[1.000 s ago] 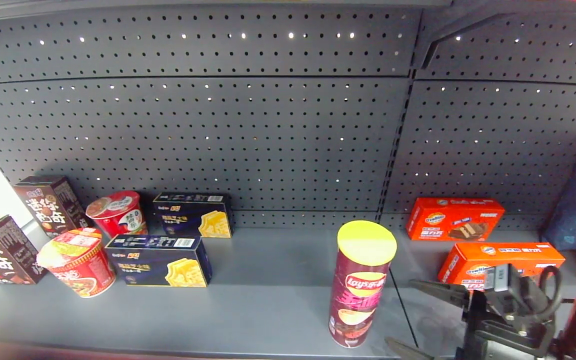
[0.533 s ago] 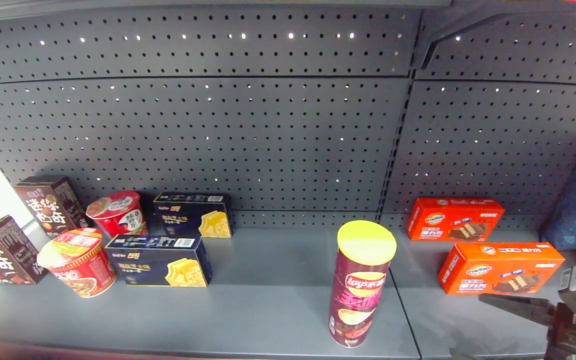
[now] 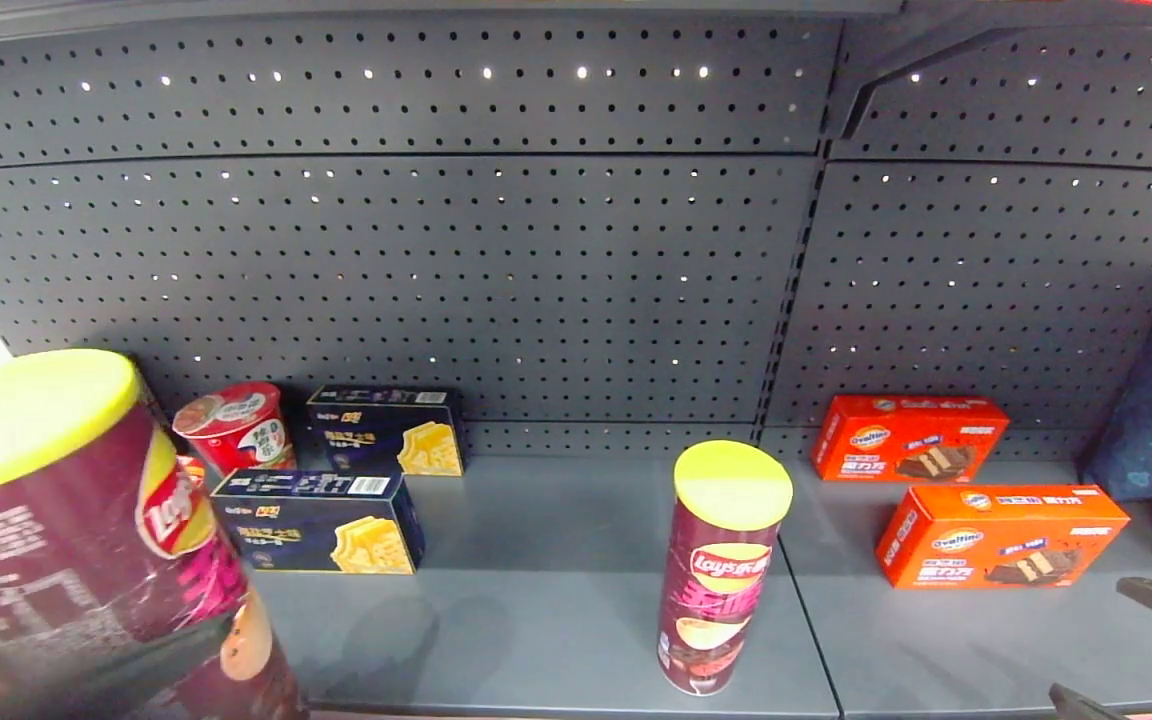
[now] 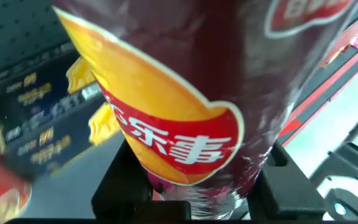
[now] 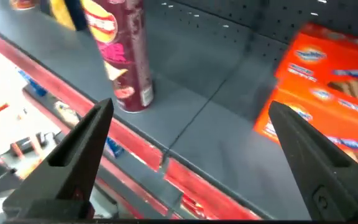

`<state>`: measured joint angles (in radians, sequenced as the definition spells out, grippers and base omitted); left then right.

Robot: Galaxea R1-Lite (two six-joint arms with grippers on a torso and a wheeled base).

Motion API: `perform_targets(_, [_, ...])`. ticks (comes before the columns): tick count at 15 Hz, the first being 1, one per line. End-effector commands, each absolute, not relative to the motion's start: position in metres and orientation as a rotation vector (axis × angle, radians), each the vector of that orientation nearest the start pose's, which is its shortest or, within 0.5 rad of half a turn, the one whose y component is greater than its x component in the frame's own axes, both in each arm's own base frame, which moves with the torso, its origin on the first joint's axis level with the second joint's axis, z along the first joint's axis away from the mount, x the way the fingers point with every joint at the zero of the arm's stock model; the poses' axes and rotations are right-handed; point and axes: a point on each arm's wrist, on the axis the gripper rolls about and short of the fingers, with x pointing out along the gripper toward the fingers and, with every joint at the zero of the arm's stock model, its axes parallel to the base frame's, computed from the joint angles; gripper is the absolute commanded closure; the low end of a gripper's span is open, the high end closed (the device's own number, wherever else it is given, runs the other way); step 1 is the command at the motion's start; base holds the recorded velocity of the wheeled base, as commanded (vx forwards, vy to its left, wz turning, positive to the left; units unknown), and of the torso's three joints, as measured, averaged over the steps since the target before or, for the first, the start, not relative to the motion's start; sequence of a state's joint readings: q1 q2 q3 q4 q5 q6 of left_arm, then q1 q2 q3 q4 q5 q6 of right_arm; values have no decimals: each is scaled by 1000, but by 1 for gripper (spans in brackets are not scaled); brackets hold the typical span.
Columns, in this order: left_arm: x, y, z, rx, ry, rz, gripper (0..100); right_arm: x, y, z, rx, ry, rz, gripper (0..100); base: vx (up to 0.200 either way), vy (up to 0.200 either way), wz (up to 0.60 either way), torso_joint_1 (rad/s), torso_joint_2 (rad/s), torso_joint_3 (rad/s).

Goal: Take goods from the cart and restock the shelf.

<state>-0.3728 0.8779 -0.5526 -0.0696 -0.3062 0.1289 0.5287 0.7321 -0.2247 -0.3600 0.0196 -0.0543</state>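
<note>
Lower left: held chip can (image 3: 66, 520) cut by left and bottom edges, covering most of front noodle cup (image 3: 188, 470). Lower right: right hand (image 3: 1086, 635) cut by the edge, finger ends in frame. Left wrist view: blue boxes (image 4: 42, 106) blurred.

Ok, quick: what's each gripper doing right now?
Left gripper: shut on the maroon cylindrical chips can with yellow lid.
Right gripper: open, holding nothing.

left pincer (image 4: 204, 193) grips chip can (image 4: 185, 81), right pincer (image 5: 191, 112) gapes.
</note>
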Motion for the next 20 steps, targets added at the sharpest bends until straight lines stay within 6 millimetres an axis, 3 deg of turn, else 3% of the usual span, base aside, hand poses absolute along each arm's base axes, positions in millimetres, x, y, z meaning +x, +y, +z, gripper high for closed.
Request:
perform_targets(1, [137, -62, 207, 204, 275, -700, 100, 43, 21, 155, -76, 85, 472, 0, 0, 0, 0, 0, 0, 0])
perform_targets(4, [168, -89, 200, 259, 269, -670, 100, 38, 16, 151, -75, 79, 404, 0, 0, 0, 0, 0, 0, 0])
perform_targets(5, [168, -89, 200, 259, 269, -670, 100, 38, 16, 151, -75, 79, 404, 0, 0, 0, 0, 0, 0, 0])
perform_targets(7, [194, -126, 198, 299, 302, -672, 100, 39, 15, 150, -85, 82, 337, 0, 0, 0, 0, 0, 0, 0])
perform_targets(11, [230, -168, 192, 291, 295, -587, 100, 39, 15, 152, -83, 79, 340, 0, 0, 0, 0, 0, 0, 0])
perform_targets(13, [236, -180, 185, 273, 322, -574, 100, 40, 16, 153, -82, 82, 348, 0, 0, 0, 0, 0, 0, 0])
perform_targets(20, [290, -224, 170, 199, 344, -500, 100, 44, 18, 153, -82, 101, 355, 0, 0, 0, 0, 0, 0, 0])
